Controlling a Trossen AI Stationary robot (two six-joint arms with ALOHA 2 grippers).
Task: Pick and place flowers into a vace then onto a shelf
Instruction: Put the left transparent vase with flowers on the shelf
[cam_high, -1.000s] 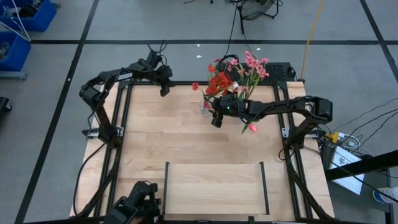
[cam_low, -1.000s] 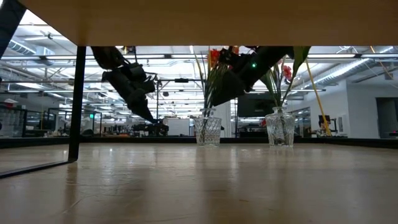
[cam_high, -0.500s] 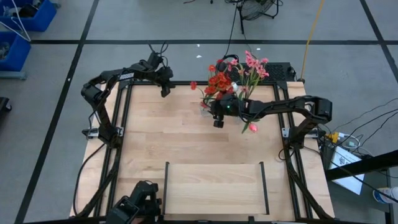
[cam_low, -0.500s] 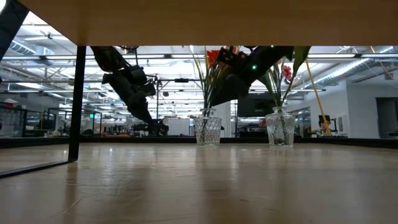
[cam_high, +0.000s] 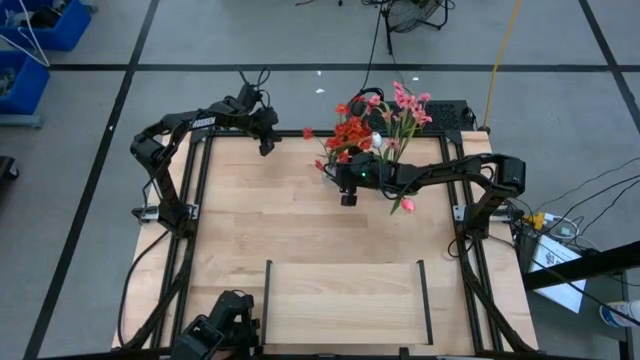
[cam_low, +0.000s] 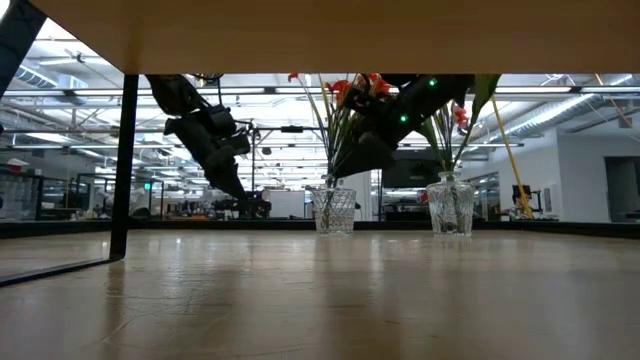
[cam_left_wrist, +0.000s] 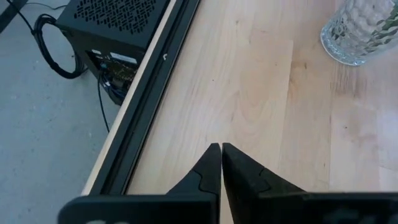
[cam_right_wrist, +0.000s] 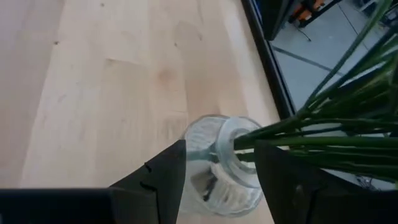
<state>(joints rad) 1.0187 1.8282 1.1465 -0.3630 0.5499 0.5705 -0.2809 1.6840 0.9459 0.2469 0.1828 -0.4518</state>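
I see my right gripper (cam_right_wrist: 214, 171), fingers spread around the cut-glass vase (cam_right_wrist: 217, 165) of red-blossom flowers (cam_high: 350, 130) near the table's far edge, is still open; grasp pending, left gripper (cam_left_wrist: 221, 162) shut.

The table (cam_left_wrist: 261, 81) is pale wood with a smooth, faintly satin grain — its edge rail (cam_left_wrist: 152, 106) matt black metal. The vase (cam_right_wrist: 221, 165) is clear cut glass, ribbed and glinting. The right gripper (cam_right_wrist: 214, 180) has matt black fingers — plastic-looking.
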